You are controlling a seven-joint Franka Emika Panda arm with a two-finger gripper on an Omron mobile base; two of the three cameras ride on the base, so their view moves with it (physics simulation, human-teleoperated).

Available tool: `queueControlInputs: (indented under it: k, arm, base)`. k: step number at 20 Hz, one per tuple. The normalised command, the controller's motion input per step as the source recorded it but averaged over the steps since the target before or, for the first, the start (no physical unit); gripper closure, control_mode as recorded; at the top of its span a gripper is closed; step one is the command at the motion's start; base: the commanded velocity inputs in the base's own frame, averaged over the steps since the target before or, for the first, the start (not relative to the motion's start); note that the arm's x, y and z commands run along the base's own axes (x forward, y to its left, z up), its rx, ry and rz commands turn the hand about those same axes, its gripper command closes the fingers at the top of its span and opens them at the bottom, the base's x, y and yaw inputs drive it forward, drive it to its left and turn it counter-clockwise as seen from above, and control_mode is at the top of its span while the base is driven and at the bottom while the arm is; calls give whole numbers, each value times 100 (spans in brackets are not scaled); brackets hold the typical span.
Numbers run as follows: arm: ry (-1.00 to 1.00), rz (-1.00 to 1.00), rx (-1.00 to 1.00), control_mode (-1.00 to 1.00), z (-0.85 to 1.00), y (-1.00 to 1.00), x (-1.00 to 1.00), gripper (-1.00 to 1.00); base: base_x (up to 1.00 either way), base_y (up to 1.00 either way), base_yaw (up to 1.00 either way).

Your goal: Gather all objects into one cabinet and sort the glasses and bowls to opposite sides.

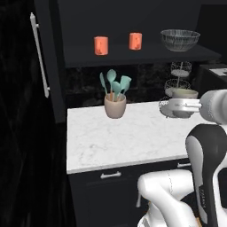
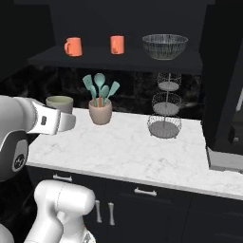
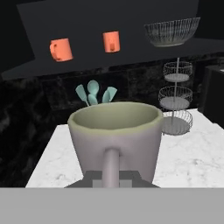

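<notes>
My gripper (image 3: 111,177) is shut on the handle of the grey-beige mug (image 3: 116,135), holding it upright above the marble counter (image 1: 124,137). From the base, the gripper (image 1: 176,106) and mug (image 1: 184,93) hang in front of the wire baskets; from the other side the mug (image 2: 60,103) peeks over the gripper (image 2: 71,122). The black cabinet stands open, door and white bar handle (image 1: 39,55) swung left. On its shelf (image 1: 133,56) stand two orange mugs (image 1: 101,45) (image 1: 135,41), with the silvery mesh-patterned bowl (image 1: 179,40) at the right end.
A beige pot of teal utensils (image 1: 115,105) stands at the back of the counter under the shelf. Tiered wire baskets (image 2: 166,104) stand to its right. Black drawers with silver handles (image 1: 111,175) run below the counter. A tall dark unit (image 2: 223,95) bounds the right side.
</notes>
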Motion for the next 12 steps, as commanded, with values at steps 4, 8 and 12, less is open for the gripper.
queueControlInputs:
  k: [4,8,12]
  arm:
    - [0,0,0,100,0,0,0,100]
    - [0,0,0,100,0,0,0,100]
    - [0,0,0,100,0,0,0,100]
  base:
    - [53,-2,-3]
    - [40,0,-9]
    - [18,0,-9]
